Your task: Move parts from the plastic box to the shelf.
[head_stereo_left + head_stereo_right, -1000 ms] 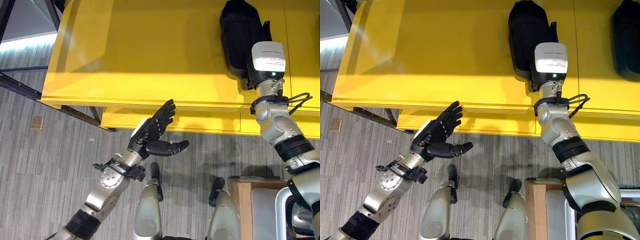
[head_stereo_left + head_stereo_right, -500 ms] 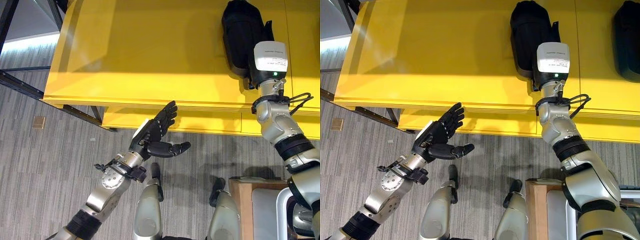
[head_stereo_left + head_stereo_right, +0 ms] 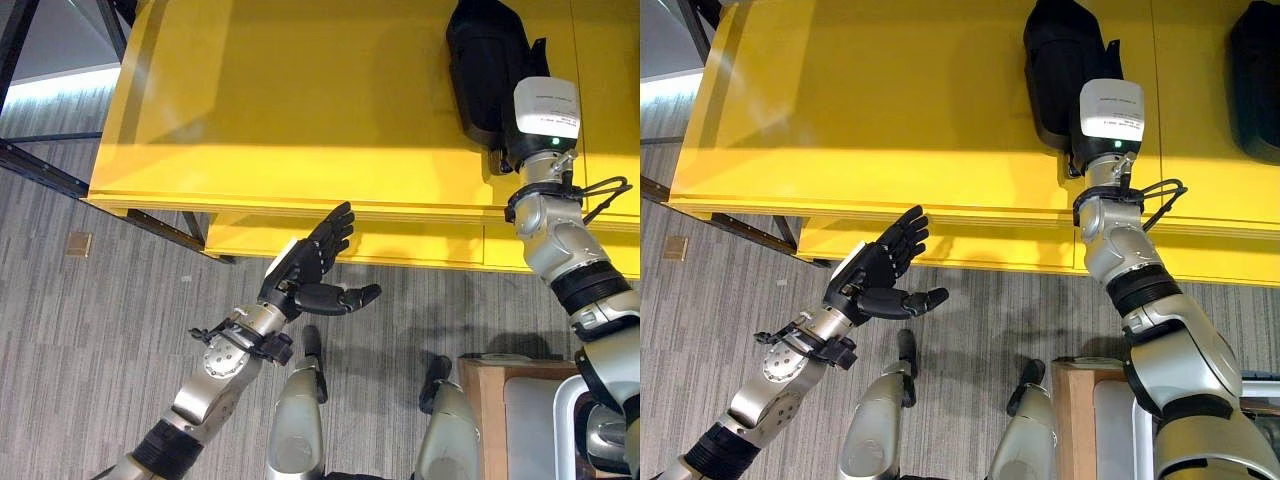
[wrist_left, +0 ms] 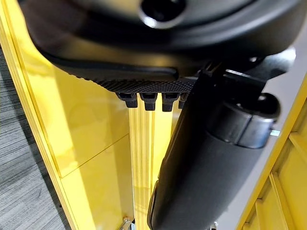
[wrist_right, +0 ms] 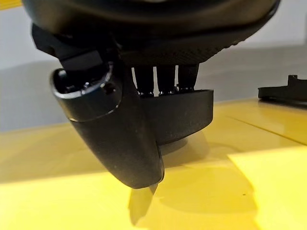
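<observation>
A black moulded part (image 3: 480, 60) lies on the yellow shelf (image 3: 300, 110) at the back right. My right hand (image 3: 1095, 70) reaches over the part's near end. In the right wrist view its fingers (image 5: 165, 79) rest on the part (image 5: 192, 112) and its thumb (image 5: 120, 139) curls down the part's side, the tip close to the shelf surface. My left hand (image 3: 305, 265) hangs open and empty in front of the shelf's front edge, above the floor, fingers straight and thumb spread.
A second black part (image 3: 1255, 70) lies on the shelf further right, also seen as the flat black piece (image 5: 285, 91). A pale plastic box (image 3: 575, 420) sits on a wooden stand (image 3: 480, 400) at the lower right. A dark metal frame (image 3: 40, 165) stands left of the shelf.
My right hand has barely moved, and its fingers are just starting to open on the black part. The view has shifted slightly. The left hand has stayed put.
</observation>
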### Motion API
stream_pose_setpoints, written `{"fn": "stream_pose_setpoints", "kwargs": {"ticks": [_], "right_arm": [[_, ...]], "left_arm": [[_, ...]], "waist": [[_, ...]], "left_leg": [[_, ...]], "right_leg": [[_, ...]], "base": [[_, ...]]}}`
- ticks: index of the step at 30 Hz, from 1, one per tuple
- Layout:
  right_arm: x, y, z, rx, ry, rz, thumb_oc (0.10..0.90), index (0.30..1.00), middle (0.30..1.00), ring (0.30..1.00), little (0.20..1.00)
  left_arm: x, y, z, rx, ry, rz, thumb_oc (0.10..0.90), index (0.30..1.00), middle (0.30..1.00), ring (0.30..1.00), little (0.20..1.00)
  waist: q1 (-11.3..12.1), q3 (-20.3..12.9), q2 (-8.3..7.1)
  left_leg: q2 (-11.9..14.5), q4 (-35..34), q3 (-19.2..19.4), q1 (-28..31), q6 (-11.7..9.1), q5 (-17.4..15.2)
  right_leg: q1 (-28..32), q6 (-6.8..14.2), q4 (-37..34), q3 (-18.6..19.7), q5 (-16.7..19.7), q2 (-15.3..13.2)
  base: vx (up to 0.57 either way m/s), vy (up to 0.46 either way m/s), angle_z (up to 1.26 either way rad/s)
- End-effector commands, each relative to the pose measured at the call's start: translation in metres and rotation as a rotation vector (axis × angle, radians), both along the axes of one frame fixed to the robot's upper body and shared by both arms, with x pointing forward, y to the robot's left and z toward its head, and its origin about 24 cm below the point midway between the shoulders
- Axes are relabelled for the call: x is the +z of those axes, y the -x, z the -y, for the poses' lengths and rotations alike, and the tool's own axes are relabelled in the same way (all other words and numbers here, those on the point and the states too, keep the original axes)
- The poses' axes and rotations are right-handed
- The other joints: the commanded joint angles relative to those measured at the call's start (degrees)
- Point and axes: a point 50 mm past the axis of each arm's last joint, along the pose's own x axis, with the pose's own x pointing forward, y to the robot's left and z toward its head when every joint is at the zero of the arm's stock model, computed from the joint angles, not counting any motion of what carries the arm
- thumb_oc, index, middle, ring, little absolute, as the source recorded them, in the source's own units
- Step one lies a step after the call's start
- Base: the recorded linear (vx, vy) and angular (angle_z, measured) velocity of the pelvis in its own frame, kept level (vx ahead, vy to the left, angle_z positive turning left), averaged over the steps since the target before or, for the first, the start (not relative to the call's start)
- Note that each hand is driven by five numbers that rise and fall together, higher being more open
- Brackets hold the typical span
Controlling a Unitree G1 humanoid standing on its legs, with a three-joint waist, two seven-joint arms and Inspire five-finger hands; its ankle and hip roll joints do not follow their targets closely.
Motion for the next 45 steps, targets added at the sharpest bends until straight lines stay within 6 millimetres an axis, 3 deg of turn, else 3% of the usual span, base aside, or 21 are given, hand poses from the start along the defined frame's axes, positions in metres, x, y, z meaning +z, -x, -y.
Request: {"fn": "stream_pose_setpoints", "kwargs": {"ticks": [1, 9, 24, 32, 38, 45], "right_arm": [[0.069, 0.005, -0.018, 0.090, 0.041, 0.145, 0.900, 1.000, 1.000, 1.000, 1.000], [0.065, 0.011, -0.030, 0.139, 0.247, 0.144, 0.900, 1.000, 1.000, 1.000, 1.000], [0.046, 0.016, -0.051, 0.218, 0.299, 0.124, 0.900, 1.000, 1.000, 1.000, 1.000], [0.030, 0.021, -0.043, 0.163, 0.301, 0.101, 0.900, 1.000, 1.000, 1.000, 1.000], [0.033, 0.026, -0.025, 0.077, 0.274, 0.278, 0.900, 1.000, 1.000, 1.000, 1.000], [0.046, 0.039, -0.022, 0.093, 0.268, 0.497, 0.900, 1.000, 1.000, 1.000, 1.000]], "left_arm": [[0.050, 0.014, 0.022, -0.145, 0.143, 0.238, 0.900, 1.000, 1.000, 1.000, 1.000], [0.047, 0.015, 0.019, -0.161, 0.109, 0.231, 0.900, 1.000, 1.000, 1.000, 1.000], [0.047, 0.017, 0.018, -0.159, 0.119, 0.241, 0.900, 1.000, 1.000, 1.000, 1.000], [0.047, 0.018, 0.013, -0.138, 0.125, 0.243, 0.900, 1.000, 1.000, 1.000, 1.000], [0.047, 0.018, 0.013, -0.139, 0.134, 0.247, 0.900, 1.000, 1.000, 1.000, 1.000], [0.052, 0.020, 0.015, -0.116, 0.155, 0.284, 0.900, 1.000, 1.000, 1.000, 1.000]], "waist": [[1.3, -0.8, 0.44], [1.2, -0.8, -0.35], [1.0, -0.8, -0.54], [0.3, -0.8, -1.07], [-0.1, -0.8, -1.00], [-1.0, -0.8, -0.32]], "left_leg": [[1.3, 6.2, -1.1, 2.3, 0.4, -10.9], [1.7, 6.8, -1.2, 3.2, 0.5, -11.2], [1.7, 7.3, -1.4, 2.4, 0.8, -11.3], [1.8, 7.2, -1.0, 2.8, 0.9, -11.3], [2.1, 7.2, -0.8, 3.0, 1.0, -11.4], [1.8, 6.8, -0.8, 3.4, 1.1, -11.5]], "right_leg": [[0.2, -0.3, 2.7, -0.5, -4.3, 0.7], [1.6, -0.4, 2.9, -0.3, -4.8, 1.3], [0.9, -0.6, 3.7, 0.1, -5.3, 1.9], [1.2, -0.5, 3.5, 0.5, -5.3, 2.2], [1.5, -0.6, 3.1, 0.9, -5.2, 2.6], [1.6, -0.8, 3.0, 1.4, -5.4, 2.9]], "base": [[0.00, 0.000, 0.00], [0.01, -0.006, 0.00], [0.00, 0.000, 0.00], [0.00, 0.000, 0.00], [0.00, 0.000, 0.00], [0.00, 0.011, 0.00]]}}
